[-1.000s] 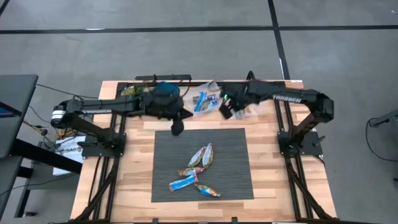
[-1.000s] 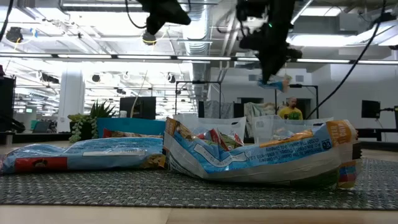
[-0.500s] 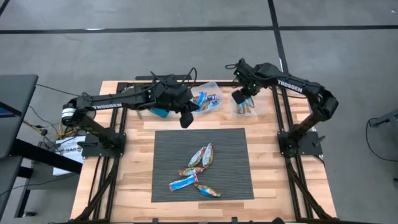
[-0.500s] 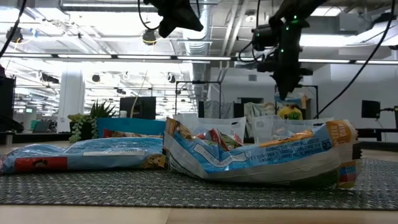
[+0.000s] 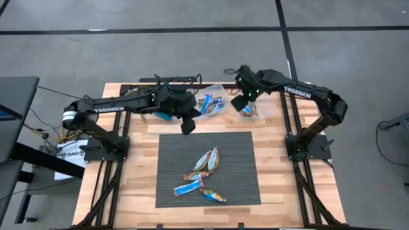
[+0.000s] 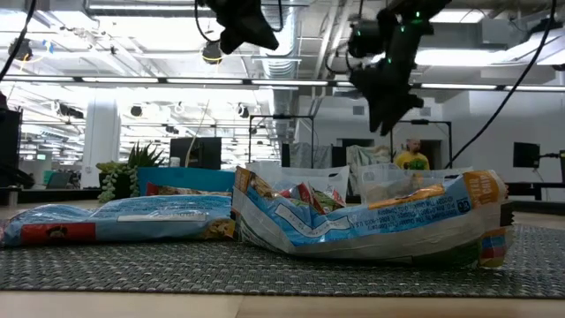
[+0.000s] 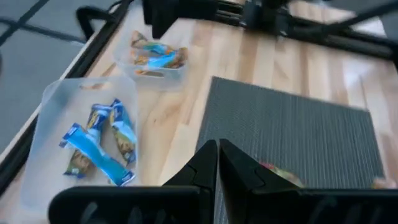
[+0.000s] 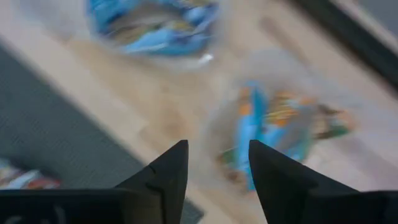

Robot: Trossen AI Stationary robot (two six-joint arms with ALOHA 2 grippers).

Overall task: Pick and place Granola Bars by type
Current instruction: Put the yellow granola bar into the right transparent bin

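Several granola bars in blue, orange-brown and silvery-green wrappers lie flat on the dark mat. More blue bars lie in a clear bin at the far edge. Orange-and-blue bars lie in a small clear bin to its right. My left gripper is shut and empty, in the air over the mat's far edge; it also shows in the left wrist view. My right gripper is open and empty, just left of the small bin; it also shows in the right wrist view.
A teal bin stands at the far left, mostly under my left arm. The black frame rails run along the table's left and right sides. In the low view two bars fill the foreground on the mat.
My right gripper has gone toward the table's right edge to the small clear bin, then back a little to the left; the bar that hung from it a second ago no longer shows in it. My left gripper has shifted a little toward the right and the far edge.
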